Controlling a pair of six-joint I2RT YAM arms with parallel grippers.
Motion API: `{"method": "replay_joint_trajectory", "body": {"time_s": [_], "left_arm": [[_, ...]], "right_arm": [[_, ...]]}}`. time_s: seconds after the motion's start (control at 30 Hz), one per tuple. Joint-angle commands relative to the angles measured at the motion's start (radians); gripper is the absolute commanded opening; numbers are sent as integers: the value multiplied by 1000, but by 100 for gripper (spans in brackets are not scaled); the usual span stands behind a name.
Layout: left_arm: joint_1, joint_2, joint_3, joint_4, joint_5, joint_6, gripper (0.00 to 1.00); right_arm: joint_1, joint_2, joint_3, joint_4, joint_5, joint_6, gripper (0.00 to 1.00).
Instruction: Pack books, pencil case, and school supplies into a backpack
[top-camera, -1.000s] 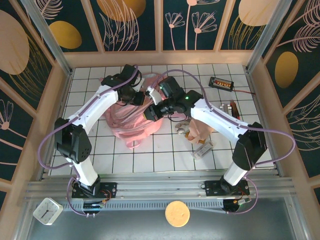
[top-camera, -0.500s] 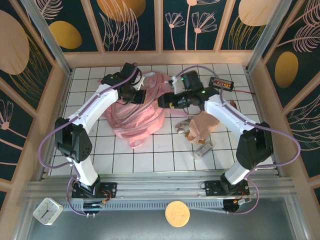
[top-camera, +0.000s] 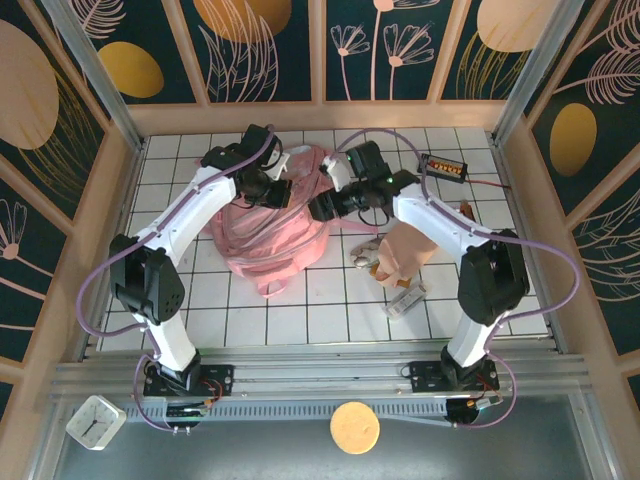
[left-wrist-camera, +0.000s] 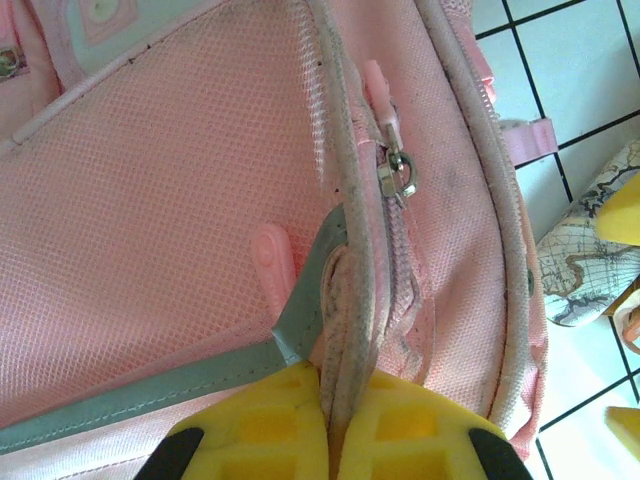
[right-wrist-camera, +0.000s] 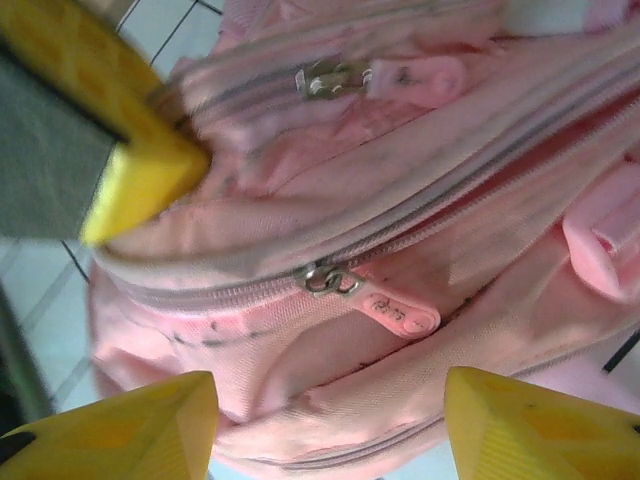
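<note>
The pink backpack (top-camera: 268, 232) lies slumped on the white tiled table, left of centre. My left gripper (top-camera: 277, 191) is at its top edge, and the left wrist view shows that gripper (left-wrist-camera: 335, 388) shut on a fold of the backpack's pale piping (left-wrist-camera: 345, 300), just below a zipper pull (left-wrist-camera: 398, 178). My right gripper (top-camera: 324, 206) is open at the backpack's right side, its yellow fingers (right-wrist-camera: 130, 430) spread wide over the pink fabric under another zipper pull (right-wrist-camera: 395, 306). The beige-pink pencil case (top-camera: 408, 248) lies to the right, and a whitish-grey block (top-camera: 406, 299) lies below it.
A black gadget with orange digits and a red wire (top-camera: 443, 166) sits at the back right. A small orange-brown piece (top-camera: 466, 214) shows past the right arm. A map-printed item (left-wrist-camera: 585, 268) lies on the tiles beside the backpack. Wooden walls enclose the table.
My right gripper has let go and opened. It has moved across the backpack toward its top right. The left gripper has stayed shut on the backpack.
</note>
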Motion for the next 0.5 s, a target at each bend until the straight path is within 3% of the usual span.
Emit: {"method": "replay_joint_trajectory", "body": {"time_s": [0.0, 0.1, 0.2, 0.47], "left_arm": [[6, 0, 59, -21, 46, 9, 0], [4, -6, 50, -20, 45, 8, 0], [5, -11, 41, -17, 49, 6, 0], [4, -34, 4, 2, 53, 0, 0]], "right_arm": [[1, -138, -188, 304, -85, -325, 65], [-6, -164, -269, 400, -73, -489, 68], [-18, -130, -247, 370, -86, -583, 68], [-25, -40, -209, 443, -113, -602, 64]]}}
